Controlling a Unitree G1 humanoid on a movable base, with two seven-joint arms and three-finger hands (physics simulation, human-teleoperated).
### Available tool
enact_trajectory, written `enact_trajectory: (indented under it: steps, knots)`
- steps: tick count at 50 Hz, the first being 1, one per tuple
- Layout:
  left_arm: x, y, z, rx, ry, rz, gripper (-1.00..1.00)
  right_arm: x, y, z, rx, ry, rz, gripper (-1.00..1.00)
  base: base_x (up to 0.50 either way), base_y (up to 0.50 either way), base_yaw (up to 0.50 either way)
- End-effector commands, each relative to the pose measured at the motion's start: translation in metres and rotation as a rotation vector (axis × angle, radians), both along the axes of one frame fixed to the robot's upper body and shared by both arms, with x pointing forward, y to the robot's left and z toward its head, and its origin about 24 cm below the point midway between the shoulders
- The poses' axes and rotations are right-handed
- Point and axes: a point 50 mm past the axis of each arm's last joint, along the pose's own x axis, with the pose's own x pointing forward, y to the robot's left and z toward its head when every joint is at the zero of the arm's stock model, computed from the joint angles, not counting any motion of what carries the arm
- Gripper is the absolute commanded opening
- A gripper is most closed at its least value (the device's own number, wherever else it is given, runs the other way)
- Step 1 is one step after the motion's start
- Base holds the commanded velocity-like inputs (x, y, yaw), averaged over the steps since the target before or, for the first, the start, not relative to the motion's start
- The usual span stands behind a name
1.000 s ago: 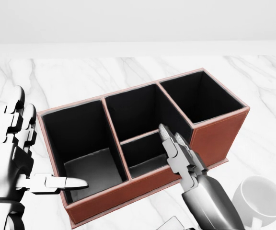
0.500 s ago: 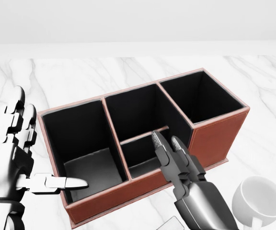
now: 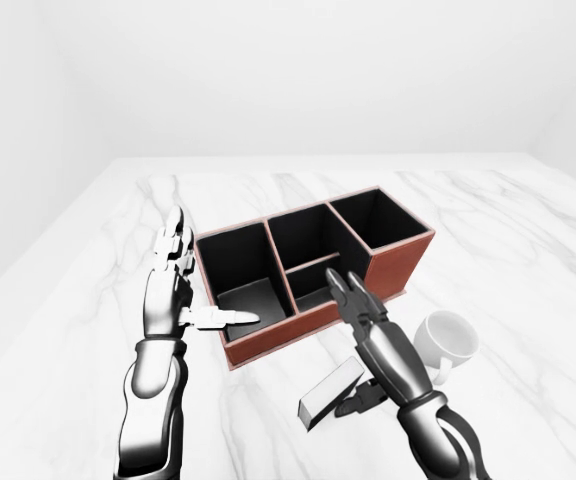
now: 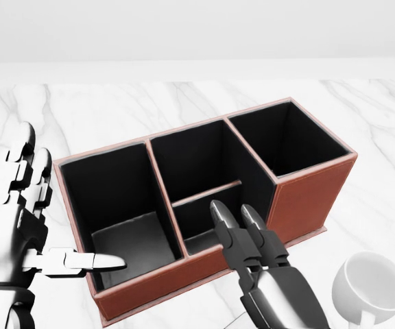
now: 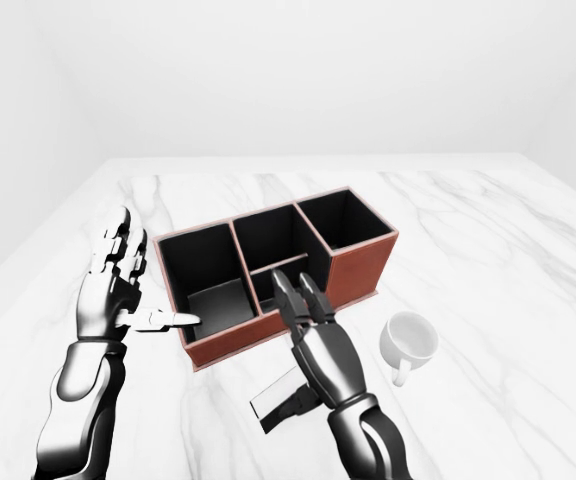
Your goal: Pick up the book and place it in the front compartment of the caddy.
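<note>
Book (image 3: pixel 330 393) lies flat on the marble worktop (image 3: pixel 528 260), near the bottom of the left-eye view, just on the near side of the caddy (image 3: pixel 400 263) and under the right arm; it is a pale, thin slab, not yet lifted. Over the last second the right hand (image 4: pixel 242 236) has slid leftward and toward the bottom of the head view, its fingertips dropping from the divider of the middle section to over the small near middle compartment, while the caddy, the mug (image 4: pixel 370 288) and the left hand (image 4: pixel 19 226) keep their places, so the camera has not moved. I judge that the right hand is drawing back from above the caddy toward the book, so the grasp is still ahead and the task is at an early stage. The right fingers (image 3: pixel 353 297) are stretched out straight and hold nothing; a dark part below the right palm sits just beside the book's right end in the left-eye view, and whether it touches is not clear. The left hand stands at the caddy's left end with its fingers spread upward and its thumb (image 4: pixel 81 261) pointing over the left compartment, empty. In the head view the book is almost wholly cut off by the bottom edge and the right wrist. The caddy shows 4 black compartments, the small near middle one partly hidden by the right hand; the book's cover and spine cannot be made out.
</note>
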Motion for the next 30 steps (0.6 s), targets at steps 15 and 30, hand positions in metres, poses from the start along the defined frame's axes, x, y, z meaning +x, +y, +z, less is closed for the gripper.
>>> enact_trajectory:
  steps: [15,30]
  knots:
    - [-0.001,0.000,-0.001,0.001,0.006,-0.001,1.00,0.002,0.003,-0.010,-0.074,0.003,-0.008,1.00,0.00,0.00,0.00]
    - [0.000,0.000,-0.001,0.001,0.005,-0.001,1.00,0.019,0.004,-0.006,-0.111,-0.020,-0.010,1.00,0.00,0.00,0.00]
